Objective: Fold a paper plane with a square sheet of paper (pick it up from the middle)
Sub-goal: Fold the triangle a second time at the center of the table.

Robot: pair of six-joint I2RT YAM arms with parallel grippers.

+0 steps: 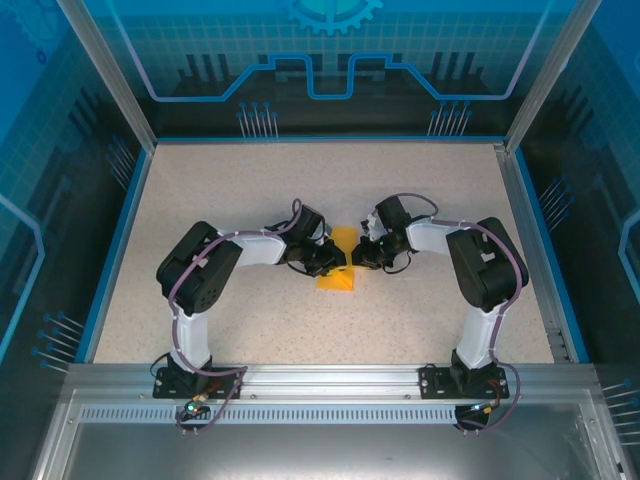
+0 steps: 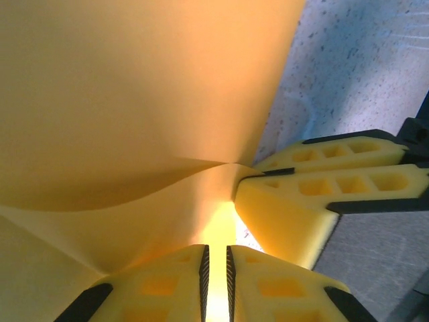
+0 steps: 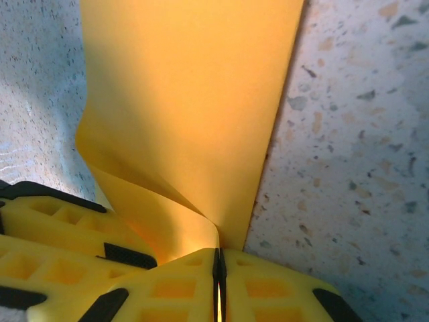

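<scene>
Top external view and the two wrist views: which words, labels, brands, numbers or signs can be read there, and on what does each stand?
There is no text to read in these pictures.
The thin orange-yellow sheet of paper is plain and unmarked.
The blue back panel bears a gear drawing and circuit-like lines, but no letters or numbers.

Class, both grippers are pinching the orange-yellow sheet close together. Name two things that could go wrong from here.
1. The left gripper and right gripper clamp the square sheet of paper almost side by side. Pulling in different directions could tear it.
2. The sheet buckles into a curl between them, so pressing it down now may set a crooked, unwanted crease.
</scene>
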